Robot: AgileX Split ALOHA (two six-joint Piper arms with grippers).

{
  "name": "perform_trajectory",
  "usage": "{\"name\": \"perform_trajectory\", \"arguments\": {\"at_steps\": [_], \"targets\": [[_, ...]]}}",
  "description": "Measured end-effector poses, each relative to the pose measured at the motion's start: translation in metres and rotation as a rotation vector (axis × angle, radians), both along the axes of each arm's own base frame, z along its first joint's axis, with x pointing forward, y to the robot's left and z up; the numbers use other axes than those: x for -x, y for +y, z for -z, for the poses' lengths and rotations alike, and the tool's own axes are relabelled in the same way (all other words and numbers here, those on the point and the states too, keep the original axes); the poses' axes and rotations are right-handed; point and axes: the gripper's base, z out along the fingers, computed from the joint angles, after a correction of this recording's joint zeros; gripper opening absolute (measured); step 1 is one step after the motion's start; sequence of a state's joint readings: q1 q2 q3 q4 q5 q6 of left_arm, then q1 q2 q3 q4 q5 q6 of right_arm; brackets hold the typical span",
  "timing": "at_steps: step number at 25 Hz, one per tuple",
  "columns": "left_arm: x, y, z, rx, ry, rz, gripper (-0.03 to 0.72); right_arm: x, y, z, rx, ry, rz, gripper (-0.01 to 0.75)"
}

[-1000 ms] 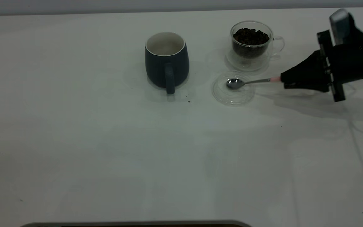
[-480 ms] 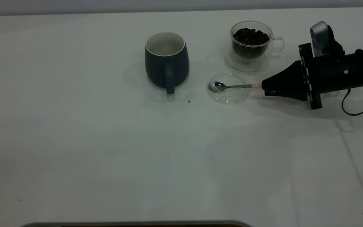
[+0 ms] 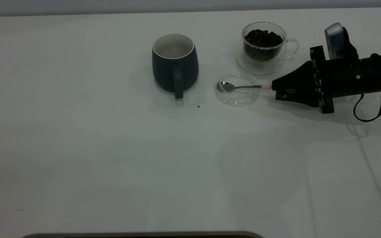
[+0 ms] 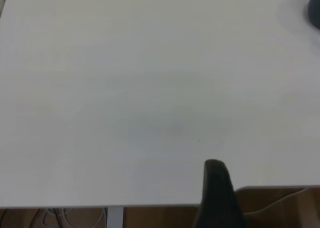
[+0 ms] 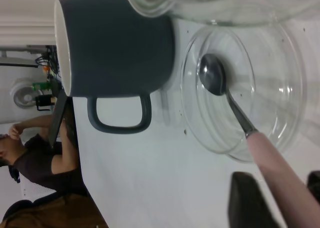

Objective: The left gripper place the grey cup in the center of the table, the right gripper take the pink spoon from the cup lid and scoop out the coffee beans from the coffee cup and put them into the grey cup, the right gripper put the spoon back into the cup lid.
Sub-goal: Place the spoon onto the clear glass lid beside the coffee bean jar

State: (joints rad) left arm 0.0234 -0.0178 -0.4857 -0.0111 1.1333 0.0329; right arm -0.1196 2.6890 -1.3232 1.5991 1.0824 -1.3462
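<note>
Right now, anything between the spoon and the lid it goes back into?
Nothing visible. The right gripper is letting go of the pink spoon's handle, and the bowl already sits over the cup lid. The coffee cup stands behind, the grey cup off to the side.

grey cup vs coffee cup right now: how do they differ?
The grey cup is opaque dark blue-grey with a white inside; the coffee cup is clear glass. The grey cup shows no contents in the exterior view; the coffee cup holds a heap of coffee beans. The grey cup's handle faces the camera; the coffee cup's points toward the right arm's side. Both stand upright on the table.
</note>
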Motion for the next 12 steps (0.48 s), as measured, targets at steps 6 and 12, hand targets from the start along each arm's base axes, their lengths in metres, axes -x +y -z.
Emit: {"name": "perform_trajectory", "arguments": {"at_steps": [6,12], "targets": [[0.0,0.0,0.0,-0.001,0.0,0.001,0.565,-0.001,0.0,-0.004,0.008,-0.014,-0.021,0.588],[0.0,0.0,0.0,-0.001,0.0,0.001,0.565,-0.009,-0.006,-0.04,0.11,0.009,-0.082,0.604]]}}
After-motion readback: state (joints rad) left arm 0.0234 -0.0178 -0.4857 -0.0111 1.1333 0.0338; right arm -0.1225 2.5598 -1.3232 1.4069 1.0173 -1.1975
